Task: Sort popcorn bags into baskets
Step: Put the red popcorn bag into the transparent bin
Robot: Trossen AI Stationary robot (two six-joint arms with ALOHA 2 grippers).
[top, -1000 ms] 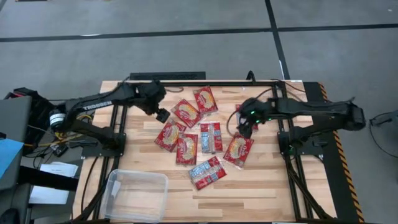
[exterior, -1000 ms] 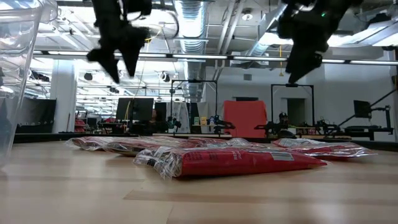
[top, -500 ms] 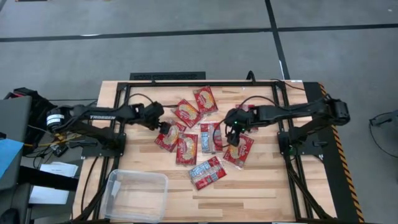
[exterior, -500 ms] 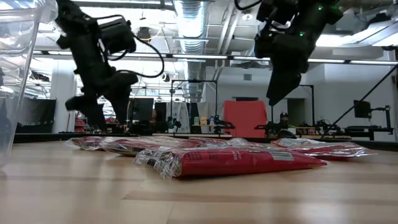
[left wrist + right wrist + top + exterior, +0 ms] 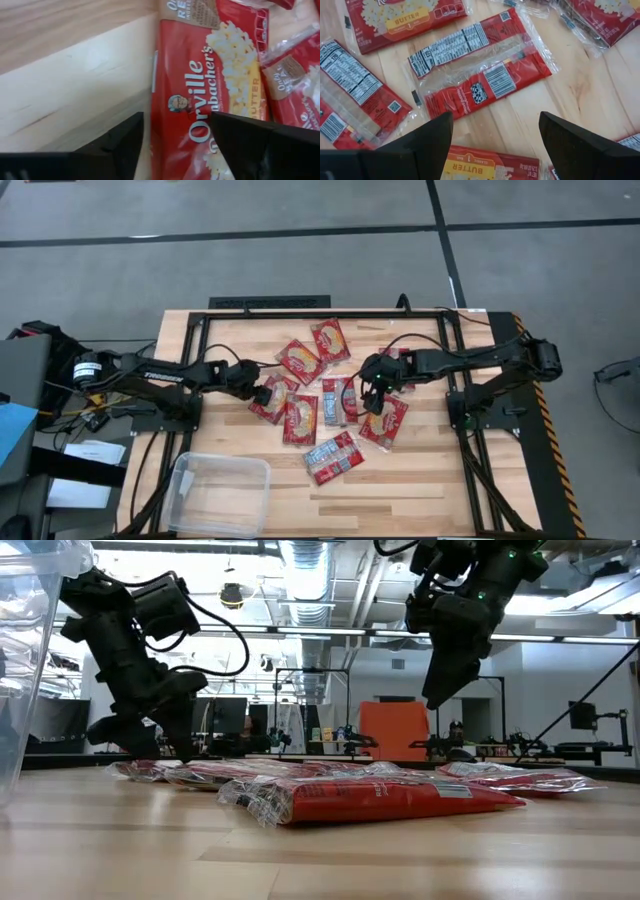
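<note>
Left end effector [image 5: 262, 394] has dropped (spread) over the leftmost bag's [image 5: 273, 398] edge.

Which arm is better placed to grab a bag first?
Left, probably. The left gripper is down at the table, open fingers straddling the edge of a popcorn bag. The right gripper hangs open above the pile.

"Orville" on popcorn bag [image 5: 210, 95]

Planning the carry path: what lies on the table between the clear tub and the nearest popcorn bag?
Bare wood only, as the high view shows: nothing sits between the tub and the nearest popcorn bag.
</note>
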